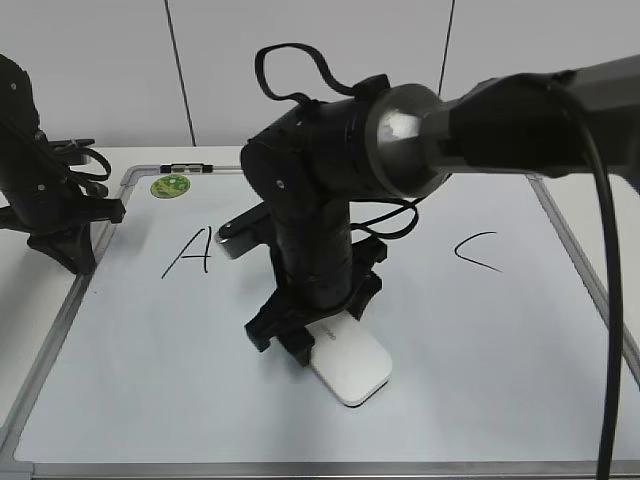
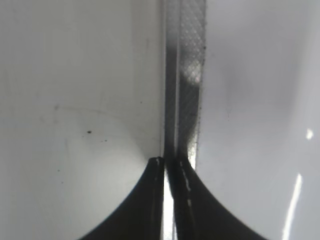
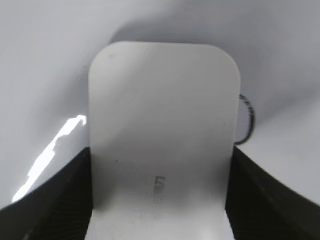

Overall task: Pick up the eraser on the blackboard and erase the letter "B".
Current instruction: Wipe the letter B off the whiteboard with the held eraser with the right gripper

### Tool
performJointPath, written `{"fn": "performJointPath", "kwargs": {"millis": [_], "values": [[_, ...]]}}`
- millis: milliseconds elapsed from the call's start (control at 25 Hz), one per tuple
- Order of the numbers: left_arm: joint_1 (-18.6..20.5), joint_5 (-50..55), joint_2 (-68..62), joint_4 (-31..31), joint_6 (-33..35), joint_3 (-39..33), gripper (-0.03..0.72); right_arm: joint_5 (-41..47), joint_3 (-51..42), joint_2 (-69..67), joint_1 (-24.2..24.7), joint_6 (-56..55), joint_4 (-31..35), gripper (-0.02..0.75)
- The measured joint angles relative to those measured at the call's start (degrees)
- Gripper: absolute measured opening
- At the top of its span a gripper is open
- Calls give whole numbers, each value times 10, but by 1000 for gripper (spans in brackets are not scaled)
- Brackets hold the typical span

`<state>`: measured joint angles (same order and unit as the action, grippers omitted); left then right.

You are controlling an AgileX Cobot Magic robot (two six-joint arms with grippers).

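Observation:
The blackboard lies flat, a white board in a silver frame. The white eraser rests on it near the front middle. My right gripper reaches across from the right and is shut on the eraser, one finger on each long side. The letter "B" is hidden behind the arm in the exterior view. Only a short curved black stroke shows beside the eraser in the right wrist view. My left gripper is shut and empty over the board's left frame.
A black "A" is at the board's left and a "C" at its right. A round green sticker sits in the far left corner. The right arm's bulky body stands over the board's middle.

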<state>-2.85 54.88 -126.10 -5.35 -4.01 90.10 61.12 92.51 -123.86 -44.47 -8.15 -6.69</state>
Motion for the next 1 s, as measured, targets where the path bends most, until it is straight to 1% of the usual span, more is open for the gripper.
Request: {"fn": "performJointPath", "kwargs": {"millis": [160, 440, 640, 760, 1000], "values": [[0, 1, 0, 4, 0, 0, 20, 22, 1, 0, 32, -12, -28, 526], [0, 1, 0, 4, 0, 0, 20, 44, 1, 0, 102, -14, -34, 526], [0, 2, 0, 5, 0, 0, 20, 47, 2, 0, 109, -15, -36, 526], [0, 2, 0, 5, 0, 0, 20, 38, -1, 8, 109, -15, -21, 526], [0, 3, 0, 6, 0, 1, 20, 6, -17, 74, 125, -16, -14, 526]]}}
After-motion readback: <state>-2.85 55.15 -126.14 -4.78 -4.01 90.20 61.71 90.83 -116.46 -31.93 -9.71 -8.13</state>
